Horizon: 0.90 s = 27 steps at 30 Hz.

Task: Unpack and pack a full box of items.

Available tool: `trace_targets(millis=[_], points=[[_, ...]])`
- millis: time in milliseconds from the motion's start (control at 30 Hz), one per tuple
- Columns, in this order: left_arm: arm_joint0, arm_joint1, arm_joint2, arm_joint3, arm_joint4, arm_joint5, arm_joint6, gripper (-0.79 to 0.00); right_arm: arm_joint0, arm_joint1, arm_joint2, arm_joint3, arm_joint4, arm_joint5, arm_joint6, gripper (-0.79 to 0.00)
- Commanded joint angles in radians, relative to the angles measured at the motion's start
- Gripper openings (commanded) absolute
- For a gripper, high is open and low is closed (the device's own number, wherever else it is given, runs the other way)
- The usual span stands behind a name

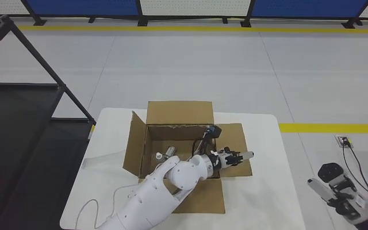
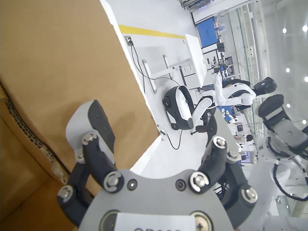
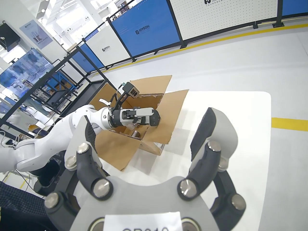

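Finding the left gripper [image 1: 244, 155] released, holding nothing, over one flap [image 1: 233, 135] of the box [image 1: 172, 133]. Behind it, down inside, a small bottle [image 1: 159, 156]: probably light, stiff, slippery. Better to take around the body, not the cap, keeping clear of the soft cardboard.

We are seeing the box [image 1: 175, 113] sitting at the middle of the table [image 1: 261, 190], flaps spread outward. A small bottle [image 1: 158, 156] is sitting inside it, near its left wall. The left gripper [image 1: 246, 155] is hanging over the right-hand flap. The right gripper [image 1: 325, 178] is hanging at the lower right of the frame, beyond the table's edge.
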Motion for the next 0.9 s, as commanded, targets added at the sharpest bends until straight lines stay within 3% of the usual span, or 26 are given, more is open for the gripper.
trace_targets(millis=[0,300,567,700,867], points=[[-0.016,-0.017,0.021,0.028,-0.005,0.022,-0.002,0.0,0.005,0.004,0.0,0.005,0.0,-0.012,0.007,0.0],[-0.057,-0.081,0.073,0.117,-0.009,0.086,0.029,0.0,0.049,0.027,-0.005,0.05,0.014,-0.04,0.051,0.0],[-0.038,-0.108,0.059,0.119,0.003,0.068,0.105,0.0,0.09,0.049,-0.004,0.078,0.039,-0.054,0.088,0.0],[0.003,-0.096,0.011,0.039,0.044,0.052,0.17,0.0,0.105,0.059,-0.007,0.086,0.053,-0.066,0.105,0.0],[0.135,-0.046,-0.102,-0.186,0.139,0.055,0.219,0.0,0.133,0.075,-0.024,0.073,0.047,-0.068,0.141,0.0]])
